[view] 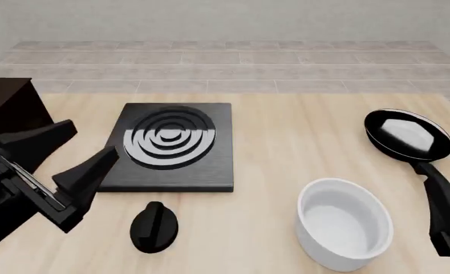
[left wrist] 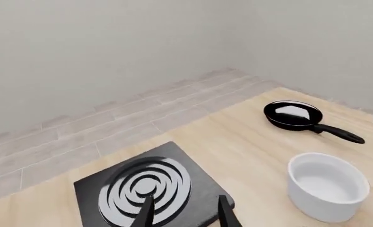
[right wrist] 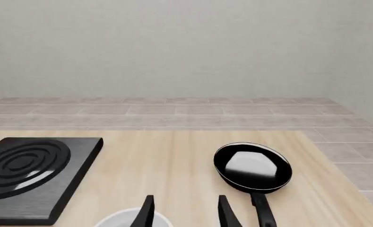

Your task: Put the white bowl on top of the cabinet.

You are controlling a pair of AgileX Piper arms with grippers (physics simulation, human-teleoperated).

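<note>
Front view: one white bowl upright on the table, both pincers empty

We count one white bowl [view: 345, 230], standing upright with its mouth facing up. Being round, it has no long axis. It sits on the table [view: 286, 148] toward the right, near the frying pan [view: 407, 135] but apart from it. One frying pan lies there, handle pointing back toward the arms' side. One stove plate [view: 171, 146] lies flat left of centre, and one black knob [view: 154, 226] rests just in front of it. One dark cabinet [view: 8, 108] shows at the left edge, well apart from the bowl. Our left gripper [view: 76, 157] has fingers spread wide, holding nothing. Our right gripper [right wrist: 183, 210] is likewise spread, off to the right of the bowl, by the frying pan's handle.
</note>
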